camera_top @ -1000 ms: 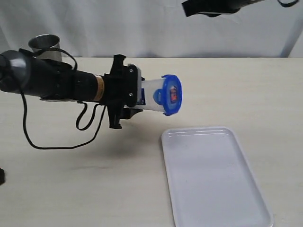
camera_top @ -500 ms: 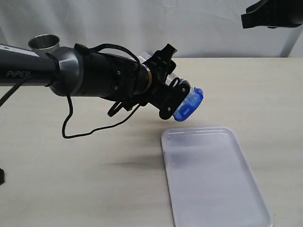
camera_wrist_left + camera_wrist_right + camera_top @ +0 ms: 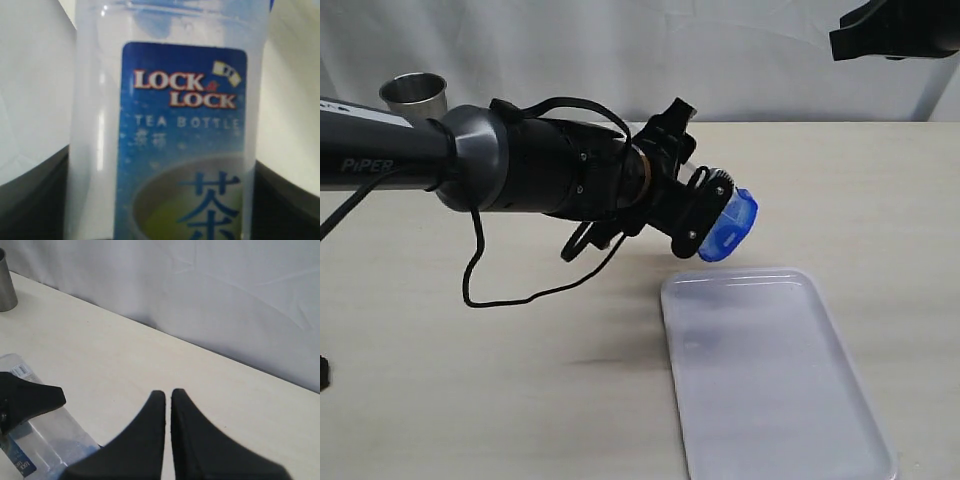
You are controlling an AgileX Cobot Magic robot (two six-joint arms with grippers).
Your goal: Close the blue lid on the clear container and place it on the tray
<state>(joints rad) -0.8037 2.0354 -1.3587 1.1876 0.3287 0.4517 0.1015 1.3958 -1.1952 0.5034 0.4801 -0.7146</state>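
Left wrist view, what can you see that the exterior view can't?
Only the left wrist view shows the blue label on the clear container, reading Lock & Lock Tea Bottle. Only the exterior view shows the tray, the steel cup and the whole blue lid. Both show the left tool gripping the container.

Your exterior camera sits off the near edge of the tabletop (image 3: 880, 190), slightly raised, facing the white curtain (image 3: 620, 50) behind the far edge. Your left wrist camera sits right against the clear container (image 3: 165, 125) — its label fills the frame. Your right wrist camera looks down from high — sharing the steel cup (image 3: 5, 282) and far edge with the exterior view.
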